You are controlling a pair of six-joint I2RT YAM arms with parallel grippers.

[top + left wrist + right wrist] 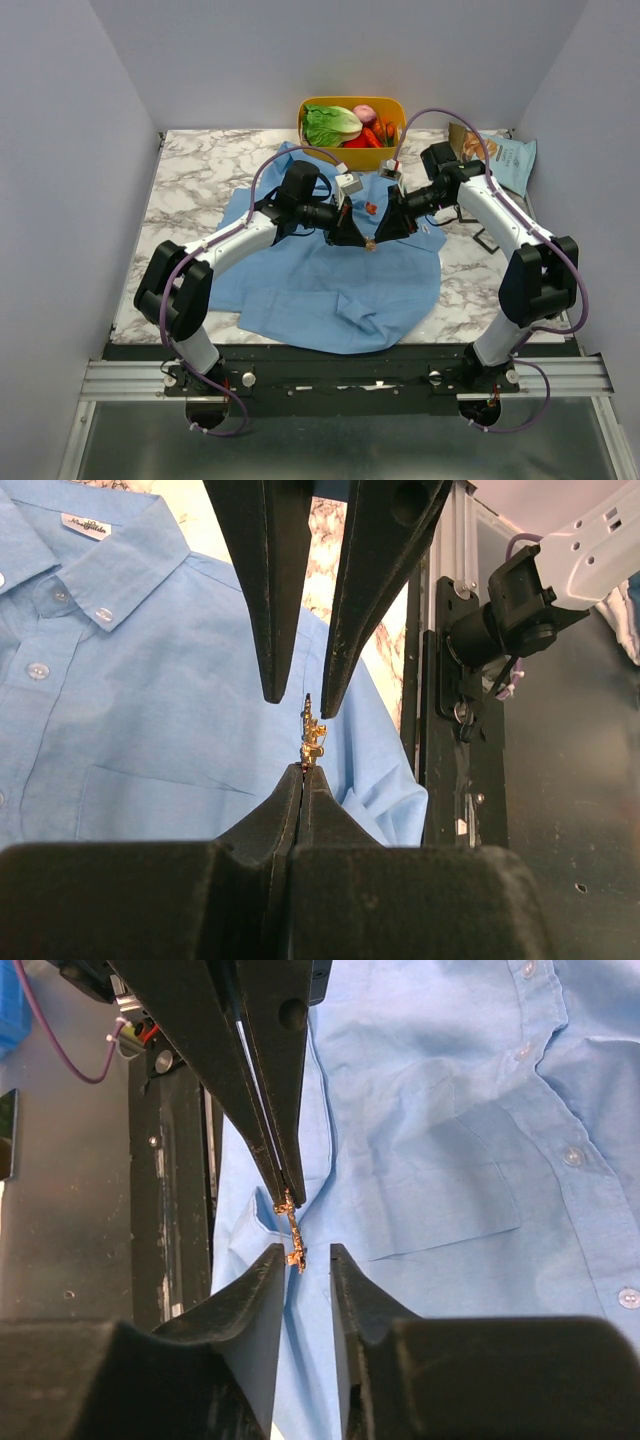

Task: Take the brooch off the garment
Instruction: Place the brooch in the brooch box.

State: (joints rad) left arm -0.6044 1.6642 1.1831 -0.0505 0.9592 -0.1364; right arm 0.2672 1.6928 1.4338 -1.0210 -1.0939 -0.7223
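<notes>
The garment (pixel 330 290), a light-blue shirt, lies spread on the marble table. Above its middle both grippers meet tip to tip. My left gripper (pixel 303 768) is shut on one end of the brooch (pixel 312 735), a tiny golden-tan ornament that sticks out from its tips, lifted off the cloth. In the right wrist view the brooch (pixel 293 1230) hangs from the left gripper (pixel 285 1195). Its free end sits between the jaws of my right gripper (pixel 308 1252), close to one finger. A gap shows on the other side, so the right gripper is open. From above, the brooch (pixel 370 243) is a speck between the grippers.
A red-orange ornament (pixel 371 208) sits on the shirt just behind the grippers. A yellow basket (pixel 310 105) of vegetables stands at the back edge. A snack bag (pixel 500 155) lies at the back right. The shirt's collar (pixel 90 550) and buttons are in the left wrist view.
</notes>
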